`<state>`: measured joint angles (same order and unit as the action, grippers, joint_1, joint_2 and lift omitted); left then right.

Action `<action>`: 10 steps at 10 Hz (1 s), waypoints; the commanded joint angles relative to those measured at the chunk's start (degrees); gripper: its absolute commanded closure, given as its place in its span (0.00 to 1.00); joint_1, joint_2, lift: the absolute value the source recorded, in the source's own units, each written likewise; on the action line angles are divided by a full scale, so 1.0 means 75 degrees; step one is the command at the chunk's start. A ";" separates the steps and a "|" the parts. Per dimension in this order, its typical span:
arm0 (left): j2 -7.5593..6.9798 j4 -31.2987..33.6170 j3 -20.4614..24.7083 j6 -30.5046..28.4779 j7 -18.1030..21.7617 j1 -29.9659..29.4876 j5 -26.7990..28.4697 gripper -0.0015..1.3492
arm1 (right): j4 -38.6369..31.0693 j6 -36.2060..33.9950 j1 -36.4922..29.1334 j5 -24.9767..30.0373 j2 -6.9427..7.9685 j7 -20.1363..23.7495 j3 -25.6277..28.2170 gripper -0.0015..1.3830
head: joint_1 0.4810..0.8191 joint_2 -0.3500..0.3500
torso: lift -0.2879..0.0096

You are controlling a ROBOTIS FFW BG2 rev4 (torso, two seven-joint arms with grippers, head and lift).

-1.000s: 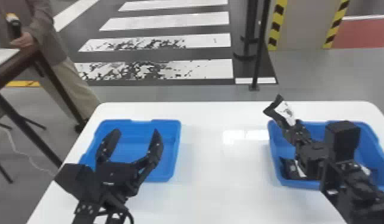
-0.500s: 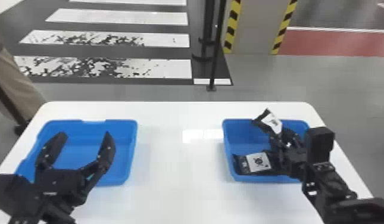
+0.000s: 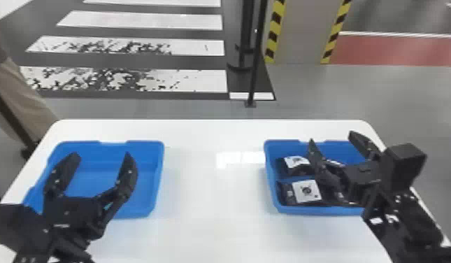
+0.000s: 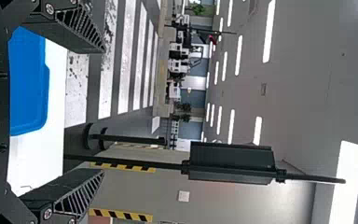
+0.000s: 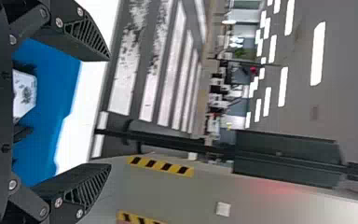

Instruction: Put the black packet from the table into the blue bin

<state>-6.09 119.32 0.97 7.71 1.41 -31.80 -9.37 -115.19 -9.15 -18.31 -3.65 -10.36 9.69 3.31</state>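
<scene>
The right hand (image 3: 331, 136) and left hand (image 3: 102, 154) stood wide open, empty. The black packet (image 3: 297, 163) probably lay released in the blue bin (image 3: 305, 210); next, the right needed withdrawing.

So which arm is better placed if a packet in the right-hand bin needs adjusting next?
Probably the right: the right gripper hangs open over the right-hand blue bin, close to the black packets. The left gripper is over the left-hand blue bin, across the white table.

A white table (image 3: 207, 210) carries two blue bins (image 3: 158, 175).
</scene>
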 commanded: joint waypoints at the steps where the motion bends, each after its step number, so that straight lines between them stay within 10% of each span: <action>1: 0.0004 0.0000 0.0024 0.0023 0.0000 -0.0016 0.0000 0.09 | -0.0681 0.0864 -0.0615 -0.0488 -0.0037 0.0185 0.0001 0.08 | 0.63 0.48 | 0.60; 10: -0.0008 0.0000 0.0024 0.0098 0.0000 -0.0016 0.0061 0.09 | -0.2050 0.0995 -0.2678 -0.1189 0.0221 0.0548 0.0687 0.08 | 0.63 0.51 | 0.60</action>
<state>-6.12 119.32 1.17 8.42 1.41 -31.92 -8.96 -130.56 -1.54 -38.44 -12.84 -8.74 13.80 8.44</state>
